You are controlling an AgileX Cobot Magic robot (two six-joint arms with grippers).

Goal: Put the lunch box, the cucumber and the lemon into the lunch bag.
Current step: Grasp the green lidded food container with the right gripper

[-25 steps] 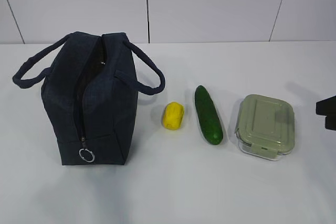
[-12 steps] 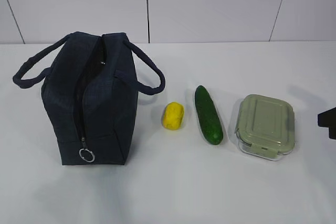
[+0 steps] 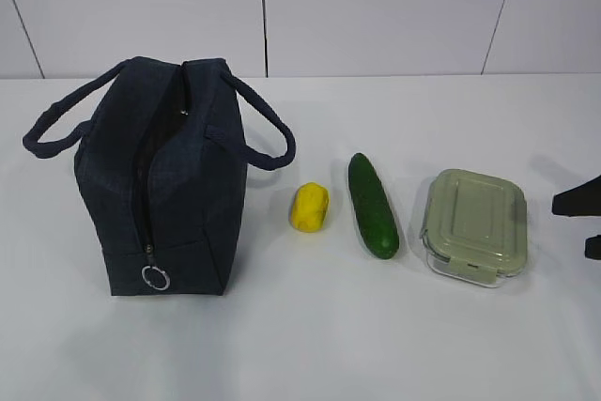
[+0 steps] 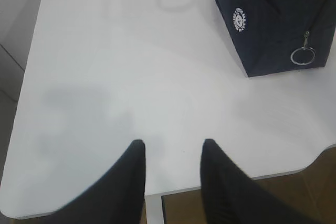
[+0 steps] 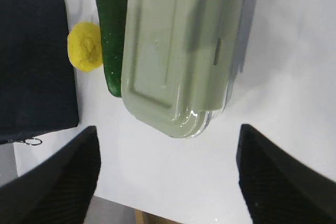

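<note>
The navy lunch bag [image 3: 160, 176] stands at the left with its top zipper open and a silver ring pull [image 3: 155, 277] low on its front. It also shows in the left wrist view [image 4: 278, 19] and the right wrist view [image 5: 34, 61]. The yellow lemon [image 3: 309, 207], the dark green cucumber [image 3: 373, 205] and the lunch box [image 3: 474, 224] with its sage-green lid lie in a row to its right. My right gripper [image 5: 167, 136] is wide open, empty, just short of the lunch box [image 5: 178, 51]; its fingers [image 3: 577, 202] show at the right edge. My left gripper [image 4: 171, 147] is open, empty, over bare table near the front edge.
The white table [image 3: 300, 335] ends at a front edge close under both grippers [image 4: 220, 179]. A white panelled wall [image 3: 376, 7] stands behind. The bag's two loop handles [image 3: 268, 129] hang out to both sides.
My right gripper's fingers at the right edge of the exterior view have spread apart and shifted slightly. The bag, lemon, cucumber and lunch box have not moved.
</note>
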